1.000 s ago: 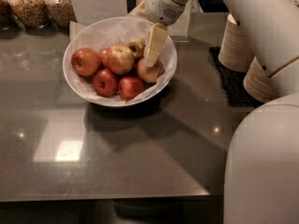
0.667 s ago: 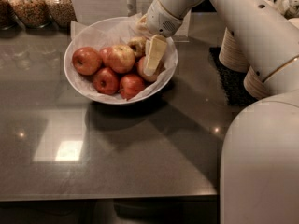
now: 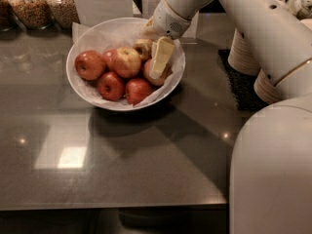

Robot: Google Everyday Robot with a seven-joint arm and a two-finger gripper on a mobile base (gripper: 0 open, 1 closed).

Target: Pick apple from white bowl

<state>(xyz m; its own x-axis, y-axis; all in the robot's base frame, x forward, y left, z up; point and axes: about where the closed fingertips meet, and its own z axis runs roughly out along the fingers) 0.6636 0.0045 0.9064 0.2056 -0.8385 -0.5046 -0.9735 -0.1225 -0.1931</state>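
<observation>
The white bowl [image 3: 83,89] lined with crinkled paper stands on the dark counter at the upper left. It holds several apples. The largest, yellow-green with a red blush [image 3: 126,61], lies in the middle. Deep red apples [image 3: 89,65] [image 3: 111,85] [image 3: 138,90] lie left and in front of it. A duller mottled apple [image 3: 144,47] lies behind. My gripper [image 3: 155,45] reaches down into the bowl's right side, to the right of the big apple. It is open, and one cream finger [image 3: 161,57] lies over a reddish apple [image 3: 155,77].
Stacked beige disposable bowls [image 3: 243,52] stand on a dark mat at the right. Glass jars [image 3: 63,4] of grains and a white box [image 3: 100,4] stand behind the bowl. My white arm and body fill the right side of the view.
The gripper has come down and slightly left into the bowl since a second ago. The apples have not visibly moved.
</observation>
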